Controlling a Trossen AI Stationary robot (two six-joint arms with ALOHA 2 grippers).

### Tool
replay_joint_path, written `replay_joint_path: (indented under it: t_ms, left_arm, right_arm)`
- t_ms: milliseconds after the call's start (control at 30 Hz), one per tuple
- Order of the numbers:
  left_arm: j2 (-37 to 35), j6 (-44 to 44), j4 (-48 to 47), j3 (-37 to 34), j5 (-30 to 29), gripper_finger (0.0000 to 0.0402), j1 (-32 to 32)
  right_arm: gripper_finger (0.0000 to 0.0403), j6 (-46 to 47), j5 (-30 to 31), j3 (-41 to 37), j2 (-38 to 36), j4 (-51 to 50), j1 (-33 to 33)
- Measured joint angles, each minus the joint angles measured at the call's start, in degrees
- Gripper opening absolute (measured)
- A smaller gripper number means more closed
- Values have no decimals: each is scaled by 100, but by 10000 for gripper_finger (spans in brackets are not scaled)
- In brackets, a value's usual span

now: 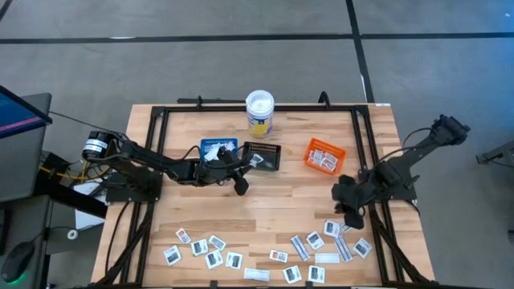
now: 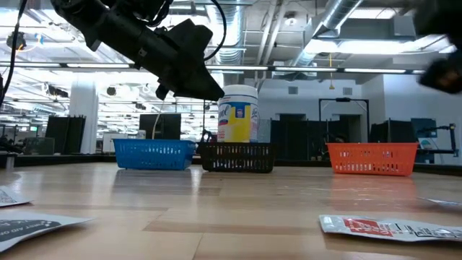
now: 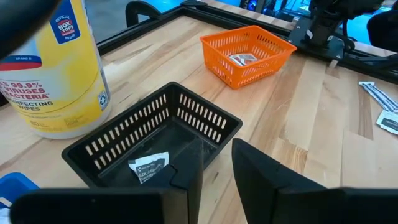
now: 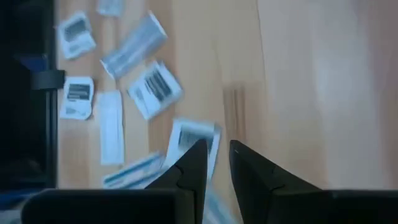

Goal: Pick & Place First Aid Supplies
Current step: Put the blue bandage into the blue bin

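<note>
First aid packets lie loose along the table's near edge, one cluster at near left (image 1: pixel 205 250) and one at near right (image 1: pixel 325 245). My left gripper (image 1: pixel 243 168) hangs over the near left corner of the black tray (image 1: pixel 263 155), open with nothing between its fingers (image 3: pixel 217 180). One white packet (image 3: pixel 149 167) lies flat on the black tray's floor. My right gripper (image 1: pixel 351 210) hovers above the near-right cluster, pointing steeply down; its fingers (image 4: pixel 214 165) stand a narrow gap apart with nothing between them. The orange tray (image 3: pixel 249 43) holds packets (image 3: pixel 242 58).
A blue tray (image 1: pixel 218 148) stands left of the black one, and the orange tray (image 1: pixel 324 155) to its right. A white-lidded tub with a yellow label (image 1: pixel 259 112) stands behind them at the far edge. Bare wood (image 1: pixel 281 201) lies between trays and packets.
</note>
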Motion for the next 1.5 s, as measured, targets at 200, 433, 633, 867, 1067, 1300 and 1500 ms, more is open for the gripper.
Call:
replay_joint_path:
  t_ms: [200, 433, 633, 867, 1067, 1300, 1500]
  left_arm:
    - [0, 0, -1, 0, 0, 85, 0]
    - [0, -17, 0, 0, 0, 85, 0]
    - [0, -20, 0, 0, 0, 85, 0]
    - [2, -22, -2, 0, 0, 85, 0]
    - [2, -22, -2, -11, 7, 85, 4]
    - [4, -22, -2, -20, 7, 85, 0]
    - [4, -22, -1, -24, 4, 85, 2]
  right_arm:
    - [63, 1346, -1132, -429, 387, -335, 149]
    - [63, 965, -1539, -401, 1470, -396, 424]
    - [63, 471, -1369, -201, 2169, -339, 446]
    - [63, 457, -1299, -203, 2820, 228, 446]
    - [63, 111, -995, 38, 3224, 26, 505]
    - [24, 90, -829, 203, 3288, -60, 531]
    - [7, -360, -457, 491, 3153, 76, 510]
